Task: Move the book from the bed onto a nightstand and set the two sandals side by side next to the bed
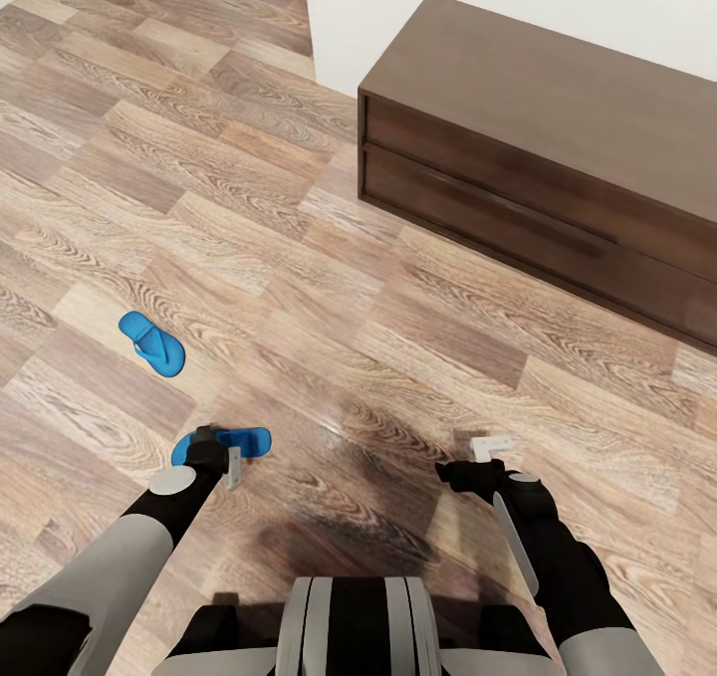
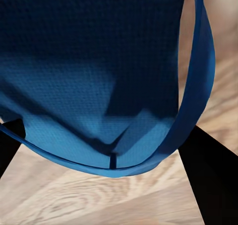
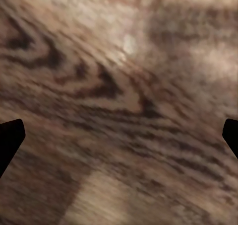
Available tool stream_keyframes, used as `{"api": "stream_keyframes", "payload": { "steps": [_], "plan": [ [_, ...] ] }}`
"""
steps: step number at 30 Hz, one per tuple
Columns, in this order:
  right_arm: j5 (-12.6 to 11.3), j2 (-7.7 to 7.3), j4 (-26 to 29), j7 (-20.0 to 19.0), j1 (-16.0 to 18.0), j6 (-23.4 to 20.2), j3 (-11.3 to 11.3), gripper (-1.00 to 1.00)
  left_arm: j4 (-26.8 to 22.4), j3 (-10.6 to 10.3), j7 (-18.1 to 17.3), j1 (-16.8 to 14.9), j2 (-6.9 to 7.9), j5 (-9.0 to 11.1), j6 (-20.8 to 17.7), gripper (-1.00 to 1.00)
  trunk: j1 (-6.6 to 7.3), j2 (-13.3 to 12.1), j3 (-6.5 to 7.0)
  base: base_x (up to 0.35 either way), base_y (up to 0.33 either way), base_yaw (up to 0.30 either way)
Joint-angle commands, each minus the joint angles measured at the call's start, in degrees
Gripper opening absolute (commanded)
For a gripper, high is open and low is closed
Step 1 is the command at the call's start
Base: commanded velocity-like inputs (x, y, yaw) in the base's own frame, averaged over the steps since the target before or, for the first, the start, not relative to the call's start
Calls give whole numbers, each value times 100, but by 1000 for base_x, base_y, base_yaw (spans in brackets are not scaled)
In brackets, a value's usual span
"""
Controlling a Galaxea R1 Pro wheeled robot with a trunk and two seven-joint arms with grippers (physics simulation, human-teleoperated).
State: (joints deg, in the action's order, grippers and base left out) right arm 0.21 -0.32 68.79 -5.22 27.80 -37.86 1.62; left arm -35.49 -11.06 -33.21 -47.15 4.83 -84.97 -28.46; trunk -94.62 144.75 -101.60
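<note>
Left claw [image 1: 217,454] appeared clamped on one blue sandal [image 1: 249,441]; right claw [image 1: 476,462] spread, empty; next, likely carry it bedside, then fetch the other sandal [image 1: 152,343].

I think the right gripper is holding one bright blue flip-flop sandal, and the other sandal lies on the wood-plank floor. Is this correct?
Not quite: the left gripper holds the bright blue flip-flop sandal, as the head view shows. The other sandal does lie on the wood-plank floor.

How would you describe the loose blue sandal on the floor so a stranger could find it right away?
Start at the dark-brown wooden cabinet against the white wall, then look across the wood-plank floor toward the robot's left. The free sandal lies flat there by itself, apart from everything. Its twin, the held sandal, sits at the left pincer, nearer the robot.
</note>
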Motion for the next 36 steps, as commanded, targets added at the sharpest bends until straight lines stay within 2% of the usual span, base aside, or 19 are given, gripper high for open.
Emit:
{"api": "stream_keyframes", "payload": {
  "steps": [1, 9, 29, 31, 36],
  "plan": [
    [5, -3, 7, -14, 1, -28, 5, 100, -11, -46, -45, 0, 4, 15, -1, -100, 0, 1, -3, 0, 0, 0],
    [5, -3, 9, -14, -2, -28, 5, 100, -11, -46, -45, 3, -13, 15, -1, -100, 0, 1, -3, 0, 0, 0],
    [2, -3, 9, -18, -1, -28, 5, 100, -33, -29, -66, 3, -26, 33, -9, -100, 52, -26, 440, 0, 0, 0],
    [2, -3, 6, -20, 1, -28, 5, 100, -128, -1, -76, 3, -27, 53, -22, -100, 57, -28, 484, 0, 0, 0],
    [1, 2, -8, -22, -2, -31, 6, 100, -641, 257, -170, 4, -64, 158, -296, -100, 70, -35, 595, 0, 0, 0]
  ]
}}
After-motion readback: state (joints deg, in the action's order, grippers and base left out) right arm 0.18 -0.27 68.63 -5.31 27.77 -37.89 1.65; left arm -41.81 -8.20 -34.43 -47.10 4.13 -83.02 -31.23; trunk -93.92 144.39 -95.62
